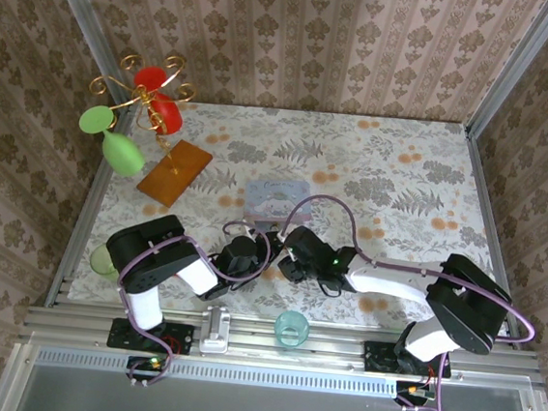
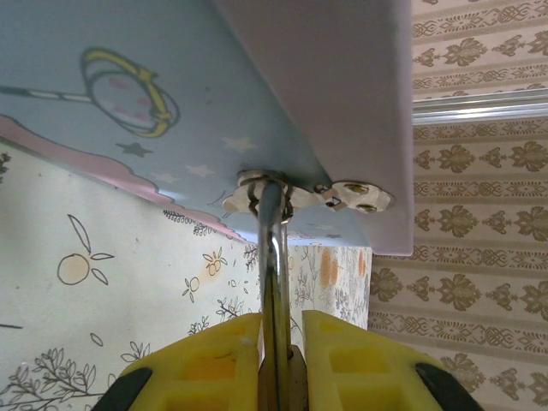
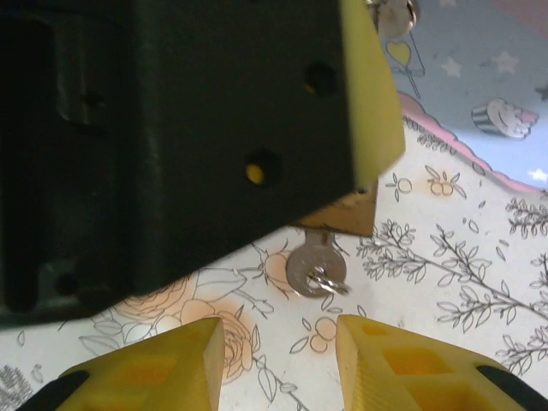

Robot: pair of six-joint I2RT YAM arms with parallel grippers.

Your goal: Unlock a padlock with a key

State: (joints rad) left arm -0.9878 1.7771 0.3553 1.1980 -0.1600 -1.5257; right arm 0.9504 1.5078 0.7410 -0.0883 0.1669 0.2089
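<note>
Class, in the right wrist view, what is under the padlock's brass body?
A silvery key, a small ring through its head, hangs below the padlock. Its blade is hidden, and the left gripper covers most of the brass body.

Most of the padlock (image 3: 347, 214) sits hidden behind the left tool (image 3: 342, 163)

Nothing readable in these that I can spot, tbh. The pale blue cartoon-printed tin (image 3: 479, 68) has drawings on it, little stars and a cupcake, and a line of lettering. From the top camera the print on its lid shows a white cartoon figure under curly lettering, too small to read for sure.
</note>
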